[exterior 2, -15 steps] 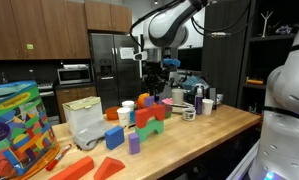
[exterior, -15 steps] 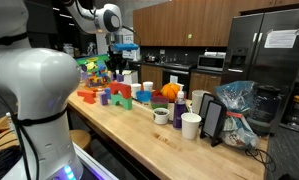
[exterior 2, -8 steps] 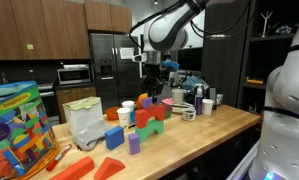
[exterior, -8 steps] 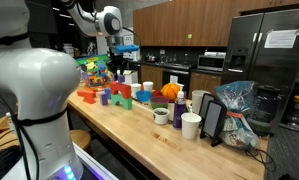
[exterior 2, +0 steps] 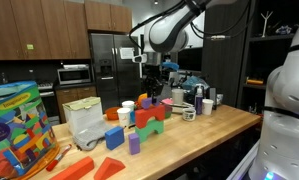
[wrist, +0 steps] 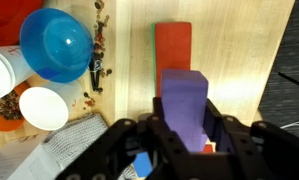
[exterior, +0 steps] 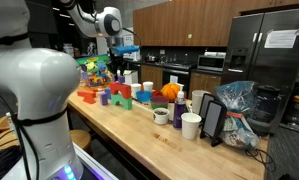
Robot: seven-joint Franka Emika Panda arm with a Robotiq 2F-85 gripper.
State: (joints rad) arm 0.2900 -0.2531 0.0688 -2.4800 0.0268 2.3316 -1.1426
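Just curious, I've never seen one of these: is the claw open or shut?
Partly shut. In the wrist view the claw squeezes a purple block from both sides.

The bench (wrist: 239, 60) is showing pale, smooth wood with a fine grain and a soft, nearly matt finish. The purple block (wrist: 185, 100) and the red block (wrist: 172, 55) are looking smooth and matt; whether they are plastic or painted wood cannot be told. The blue bowl (wrist: 56, 45) is gleaming like glossy plastic. The tool (wrist: 192, 135) is showing matt black plastic. In an exterior view the refrigerator (exterior: 274, 50) is reflecting light off brushed metal.
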